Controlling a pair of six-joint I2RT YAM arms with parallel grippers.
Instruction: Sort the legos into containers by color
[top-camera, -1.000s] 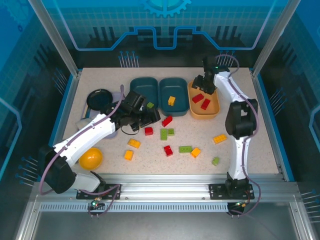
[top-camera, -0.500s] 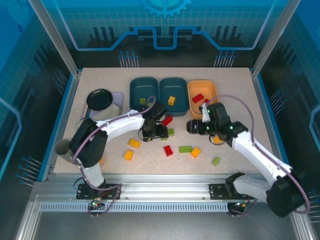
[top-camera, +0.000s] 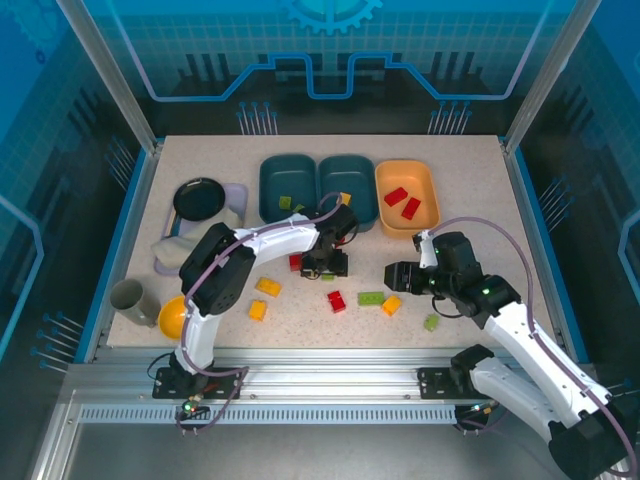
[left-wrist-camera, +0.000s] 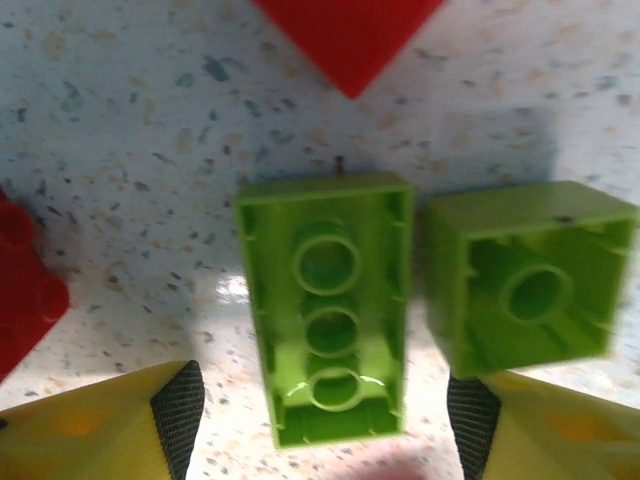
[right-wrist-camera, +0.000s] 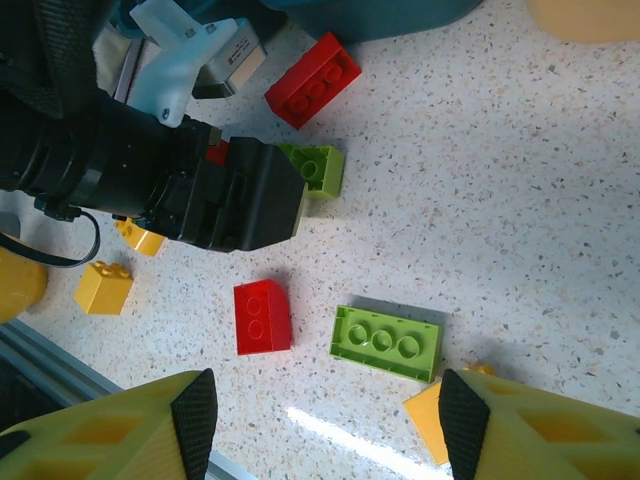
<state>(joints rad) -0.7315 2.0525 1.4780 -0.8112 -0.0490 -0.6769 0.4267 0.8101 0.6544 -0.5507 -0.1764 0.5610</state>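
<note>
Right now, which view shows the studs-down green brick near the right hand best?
Right wrist: the green brick lies close below the camera, three underside tubes plain. Top external shows it as a small green bar, tubes unresolved.

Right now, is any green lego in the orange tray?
No, the orange tray holds just two red legos.

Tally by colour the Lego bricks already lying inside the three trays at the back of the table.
Red Lego bricks: 2, in the light orange tray
Green Lego bricks: 2, in the left teal tray
Yellow Lego brick: 1, in the middle teal tray
Total: 5
</note>
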